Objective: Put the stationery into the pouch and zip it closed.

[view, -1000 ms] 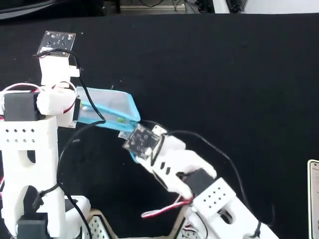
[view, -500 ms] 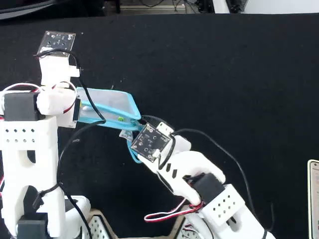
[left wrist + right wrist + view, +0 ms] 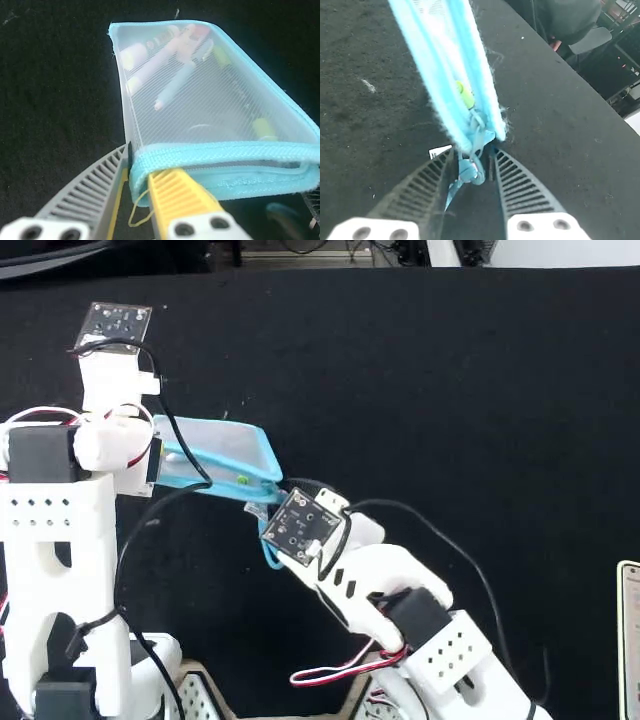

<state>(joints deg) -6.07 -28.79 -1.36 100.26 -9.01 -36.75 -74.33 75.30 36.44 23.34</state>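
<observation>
A translucent pouch with blue trim hangs lifted between the two arms over the black table. In the left wrist view the pouch holds pens and other small stationery. My left gripper is shut on the pouch's corner, and in the high view the left gripper sits at the pouch's left end. My right gripper is at the opposite end of the pouch, its fingers closed around the blue zipper pull. The high view places the right gripper under the pouch's right corner.
A white flat object lies at the table's right edge. Both arm bases stand along the near edge. The black cloth stretches bare to the back and right.
The right arm has shifted slightly toward the lower right at the pouch's end, then held. The left arm and pouch have stayed put.
</observation>
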